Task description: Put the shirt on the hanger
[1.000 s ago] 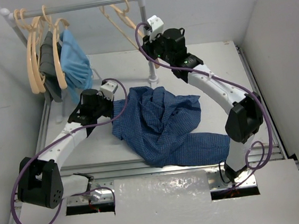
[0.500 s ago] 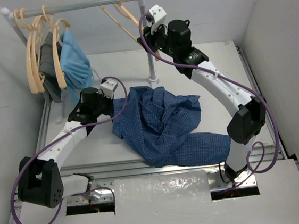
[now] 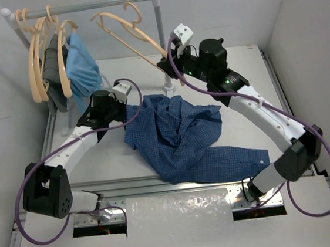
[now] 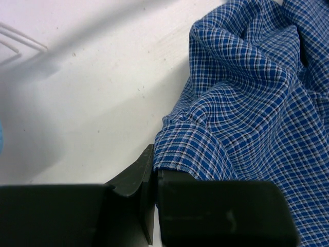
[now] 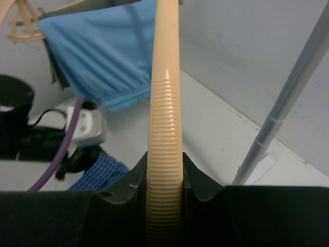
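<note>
The dark blue checked shirt (image 3: 181,136) lies crumpled in the middle of the table. My left gripper (image 3: 128,108) is shut on its left edge; in the left wrist view the hem of the shirt (image 4: 247,103) is pinched between the closed jaws of the gripper (image 4: 155,172). My right gripper (image 3: 167,61) is shut on one arm of a peach hanger (image 3: 126,33), which hangs in the air just below the rail, tilted, its hook pointing up. In the right wrist view the ribbed hanger (image 5: 164,103) runs straight up out of the gripper (image 5: 164,177).
A clothes rack stands at the back: its rail (image 3: 82,7) and its right post (image 3: 161,41), seen close in the right wrist view (image 5: 288,103). Several more hangers (image 3: 37,60), a light-blue garment (image 3: 82,64) and a dark grey garment (image 3: 55,58) hang at the rail's left end.
The right arm has lifted the hanger off the rail and drawn it toward the front, away from the rack. The left gripper has shifted slightly back with the shirt's edge.
</note>
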Motion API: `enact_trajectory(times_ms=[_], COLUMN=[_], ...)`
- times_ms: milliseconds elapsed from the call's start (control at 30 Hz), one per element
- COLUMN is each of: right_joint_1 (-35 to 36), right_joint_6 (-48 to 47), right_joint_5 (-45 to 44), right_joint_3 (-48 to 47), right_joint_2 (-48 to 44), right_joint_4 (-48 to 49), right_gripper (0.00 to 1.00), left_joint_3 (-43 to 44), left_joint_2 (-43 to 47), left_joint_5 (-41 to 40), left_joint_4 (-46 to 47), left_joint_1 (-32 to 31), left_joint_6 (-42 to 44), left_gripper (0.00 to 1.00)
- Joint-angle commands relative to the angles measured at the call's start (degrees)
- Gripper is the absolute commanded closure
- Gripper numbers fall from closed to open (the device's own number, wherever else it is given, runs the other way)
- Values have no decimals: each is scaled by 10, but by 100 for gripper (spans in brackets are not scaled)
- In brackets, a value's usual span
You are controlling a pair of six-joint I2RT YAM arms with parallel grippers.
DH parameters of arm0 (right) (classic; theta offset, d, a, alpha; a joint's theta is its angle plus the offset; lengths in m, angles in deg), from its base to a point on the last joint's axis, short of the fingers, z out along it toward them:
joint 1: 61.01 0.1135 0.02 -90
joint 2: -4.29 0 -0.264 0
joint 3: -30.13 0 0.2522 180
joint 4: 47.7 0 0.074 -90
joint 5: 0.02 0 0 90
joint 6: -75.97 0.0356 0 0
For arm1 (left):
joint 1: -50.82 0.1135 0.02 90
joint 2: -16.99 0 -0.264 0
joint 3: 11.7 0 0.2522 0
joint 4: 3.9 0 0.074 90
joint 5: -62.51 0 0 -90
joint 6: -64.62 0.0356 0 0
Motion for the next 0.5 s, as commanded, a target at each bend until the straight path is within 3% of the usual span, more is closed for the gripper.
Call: enact_trajectory(times_ms=[0, 467], right_joint_1=[4, 4], right_joint_6=[10, 58], right_joint_5=[6, -164], right_joint_3=[50, 263], right_joint_2=[-61, -305], right_joint_4=[26, -202], right_gripper=[100, 100], left_joint_3=[38, 112], left_joint_2=[-10, -65], left_joint_5=[-1, -41], left_joint_4=[21, 15], left_joint_1=[-5, -3], left_joint_6=[-3, -45], left_gripper=[100, 100])
